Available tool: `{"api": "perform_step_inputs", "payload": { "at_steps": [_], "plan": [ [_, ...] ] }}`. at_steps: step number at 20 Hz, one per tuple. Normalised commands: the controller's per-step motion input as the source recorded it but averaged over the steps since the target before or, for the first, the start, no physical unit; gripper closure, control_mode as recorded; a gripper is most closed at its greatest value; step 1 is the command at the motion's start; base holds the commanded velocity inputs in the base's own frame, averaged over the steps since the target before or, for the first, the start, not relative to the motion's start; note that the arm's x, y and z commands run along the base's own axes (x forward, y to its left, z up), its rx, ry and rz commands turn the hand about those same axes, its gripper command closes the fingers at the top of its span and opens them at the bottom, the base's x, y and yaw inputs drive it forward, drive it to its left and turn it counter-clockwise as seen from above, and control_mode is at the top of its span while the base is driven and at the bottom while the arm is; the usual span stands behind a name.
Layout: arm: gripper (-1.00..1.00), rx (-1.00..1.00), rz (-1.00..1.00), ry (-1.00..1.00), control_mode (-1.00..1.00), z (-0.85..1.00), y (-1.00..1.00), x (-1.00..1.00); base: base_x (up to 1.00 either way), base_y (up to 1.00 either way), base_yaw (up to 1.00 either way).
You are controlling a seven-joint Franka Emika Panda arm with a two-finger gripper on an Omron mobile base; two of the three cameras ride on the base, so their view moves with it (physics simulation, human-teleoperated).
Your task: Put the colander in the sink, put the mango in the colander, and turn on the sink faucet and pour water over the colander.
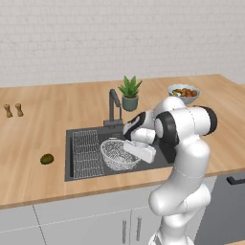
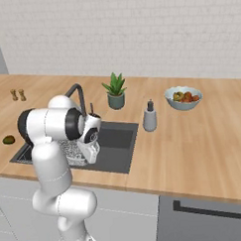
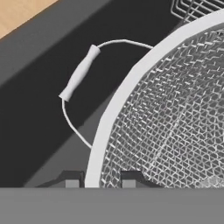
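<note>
Mango [image 1: 46, 159] lies on the counter [image 1: 33, 139] well to the left of the sink [image 1: 72, 139], untouched. Inside the basin the colander [image 1: 115, 154] sits beside the ribbed rack [image 1: 87, 154], the gripper [image 3: 100, 180] open around its rim, one fingertip either side. If the bowl hangs tilted, opening here could roll it against the rack; a grip this thin might also slip early. The faucet [image 1: 114, 106] stands behind.

The wooden worktop [image 1: 57, 115] is carrying a mango [image 1: 46, 159] left of the sink [image 1: 76, 172], two shakers [image 1: 13, 110], a plant [image 1: 129, 94], a fruit bowl [image 1: 183, 93] and a dispenser [image 2: 150, 116].
</note>
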Motion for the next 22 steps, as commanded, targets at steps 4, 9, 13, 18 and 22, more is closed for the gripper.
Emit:
{"api": "perform_step_inputs", "payload": {
  "at_steps": [4, 9, 13, 18, 22],
  "plan": [
    [1.0, 0.0, 0.0, 0.0, -1.0, -0.23, 0.0, 0.01, 0.0, 0.0, 0.0],
    [1.0, -0.03, 0.0, 0.0, -1.0, -0.23, -0.01, 0.01, 0.0, 0.0, 0.0],
    [1.0, -0.04, -0.03, 0.0, -1.0, -0.11, 0.0, 0.01, 0.0, 0.0, 0.0],
    [1.0, -0.04, -0.03, 0.0, -1.0, 0.0, 0.17, 0.05, 0.0, 0.0, 0.0],
    [-1.0, -0.01, 0.0, 0.0, -1.0, 0.0, 0.32, 0.35, 0.0, 0.0, 0.0]
  ]
}}
